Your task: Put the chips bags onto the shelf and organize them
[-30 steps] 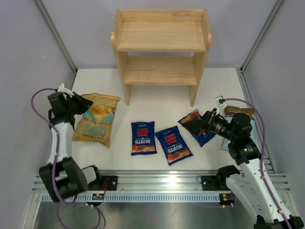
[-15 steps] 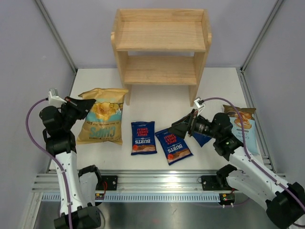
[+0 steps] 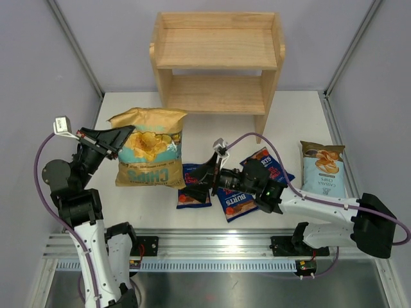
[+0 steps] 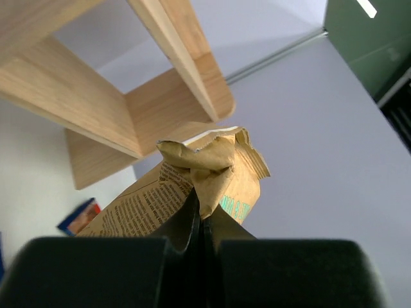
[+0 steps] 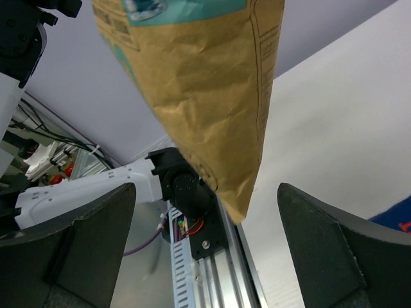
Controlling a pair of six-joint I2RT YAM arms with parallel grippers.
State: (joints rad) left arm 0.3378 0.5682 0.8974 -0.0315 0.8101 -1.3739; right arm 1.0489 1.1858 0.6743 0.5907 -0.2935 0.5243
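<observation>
White tabletop before the wooden shelf carries three dark blue Burts bags and a pale blue bag at the right, while the left gripper pinches the tan-and-teal bag by its crumpled top (it hangs clear of the surface) and the right gripper hovers, fingers spread wide, over the Burts bags.

Left gripper has hoisted the tan bag off the bench; right gripper swung left over the Burts bags.

Lab: grey-walled enclosure, aluminium rail.
</observation>
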